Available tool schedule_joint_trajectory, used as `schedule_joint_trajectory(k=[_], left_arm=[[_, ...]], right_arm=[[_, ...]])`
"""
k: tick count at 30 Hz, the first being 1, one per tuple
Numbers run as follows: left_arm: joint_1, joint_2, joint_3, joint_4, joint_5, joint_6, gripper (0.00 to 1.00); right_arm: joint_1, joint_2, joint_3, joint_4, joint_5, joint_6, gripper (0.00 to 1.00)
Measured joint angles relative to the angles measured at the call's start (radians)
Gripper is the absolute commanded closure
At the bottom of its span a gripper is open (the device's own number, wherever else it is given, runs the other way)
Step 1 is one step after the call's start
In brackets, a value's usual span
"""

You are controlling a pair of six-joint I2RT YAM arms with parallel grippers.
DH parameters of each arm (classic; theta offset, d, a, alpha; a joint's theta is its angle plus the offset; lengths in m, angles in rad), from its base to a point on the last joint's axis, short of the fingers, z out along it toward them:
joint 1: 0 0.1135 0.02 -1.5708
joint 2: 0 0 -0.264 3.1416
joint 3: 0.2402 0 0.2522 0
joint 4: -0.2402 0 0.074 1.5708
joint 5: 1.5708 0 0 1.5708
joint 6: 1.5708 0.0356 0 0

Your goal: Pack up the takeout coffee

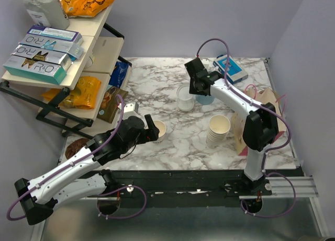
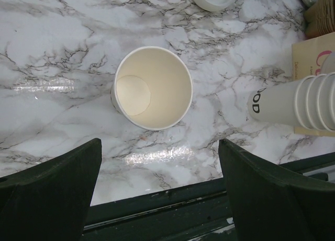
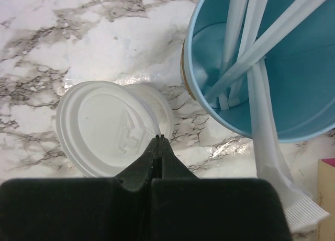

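Note:
The takeout coffee cup (image 1: 158, 130), a small white paper cup, stands open-topped and empty (image 2: 153, 88) on the marble table, with no lid on it. My left gripper (image 1: 152, 130) hovers just near of the cup, open wide (image 2: 159, 147), holding nothing. Further back, my right gripper (image 1: 192, 92) is shut, its fingertips (image 3: 161, 138) pinching the near rim of a round white plastic lid (image 3: 104, 126). That lid hangs tilted above a short stack of lids (image 1: 185, 100).
A light-blue mug (image 3: 293, 84) with white sticks stands right beside the lids. A stack of lidless paper cups (image 1: 218, 130) lies right of the single cup. A brown paper bag (image 1: 272, 102) is at the right edge, a blue box (image 1: 231, 68) at the back, and a snack shelf (image 1: 63, 58) on the left.

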Motion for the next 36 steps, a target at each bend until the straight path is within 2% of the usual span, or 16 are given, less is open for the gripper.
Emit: schedule_joint_trajectory(k=[6,15,23,28,31,36], left_arm=[[0.0,0.0,0.002,0.0,0.002,0.0,0.01],[0.0,-0.075,0.008,0.006,0.026,-0.006,0.01],[0.0,-0.198,0.002,0.108,0.143,-0.03,0.01],[0.0,-0.178,0.002,0.167,0.192,-0.067,0.01],[0.0,-0.15,-0.002,0.178,0.209,-0.089,0.07],[0.0,-0.14,-0.043,0.228,0.245,-0.116,0.28]], right_arm=[[0.0,-0.094,-0.08,0.027,-0.053,-0.019,0.99],[0.017,-0.378,-0.291,0.169,-0.315,-0.135,0.99],[0.216,-0.56,-0.395,0.207,-0.385,-0.26,0.99],[0.291,-0.637,-0.463,0.236,-0.447,-0.257,0.99],[0.299,-0.684,-0.494,0.251,-0.478,-0.245,0.99],[0.303,-0.737,-0.512,0.27,-0.528,-0.231,0.99]])
